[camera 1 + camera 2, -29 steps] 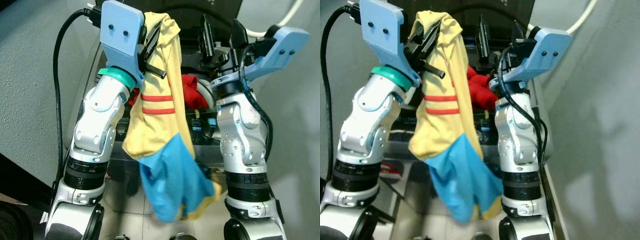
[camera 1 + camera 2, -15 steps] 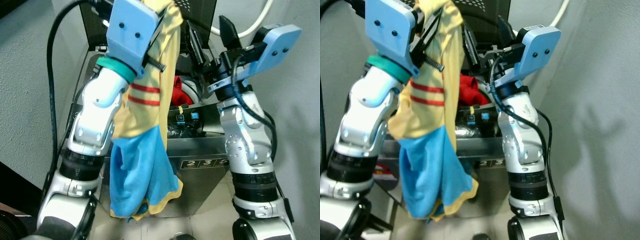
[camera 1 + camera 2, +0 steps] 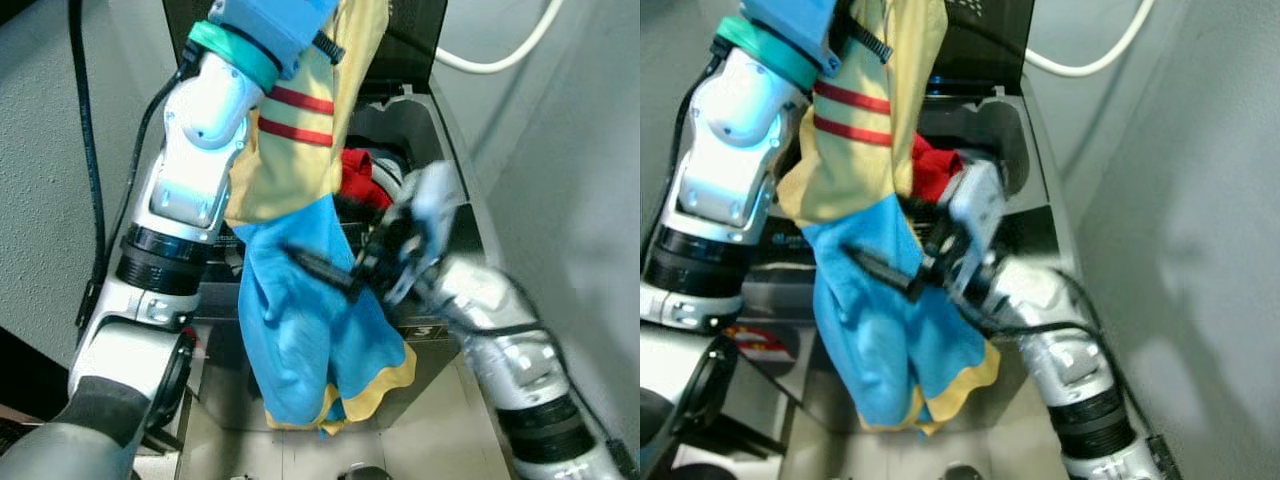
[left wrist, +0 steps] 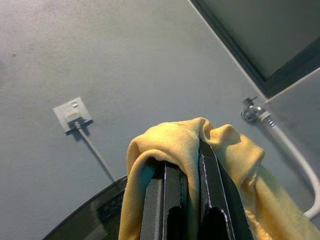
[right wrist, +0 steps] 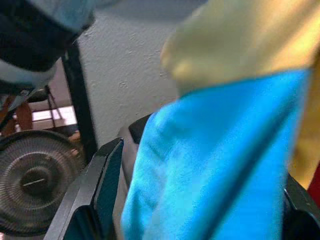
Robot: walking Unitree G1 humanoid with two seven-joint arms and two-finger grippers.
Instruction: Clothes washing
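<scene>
Left gripper (image 4: 190, 165) clamps yellow-blue garment (image 3: 300, 300) at frame top, not yet in washer (image 3: 420, 130). Red garment (image 3: 358, 178) already inside. Right gripper (image 3: 330, 272), fingers spread, reaches blue hem mid-frame.

We are seeing our right gripper (image 3: 330, 270) motion-blurred against the yellow-and-blue garment (image 3: 300, 330), whose top is running off the frame, hiding most of the washer's opening (image 3: 400, 130).

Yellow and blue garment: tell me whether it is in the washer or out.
Out. The yellow and blue garment hangs outside the top-loading washer, its yellow end pinched in the left gripper, blue end dangling down the machine's front.
</scene>
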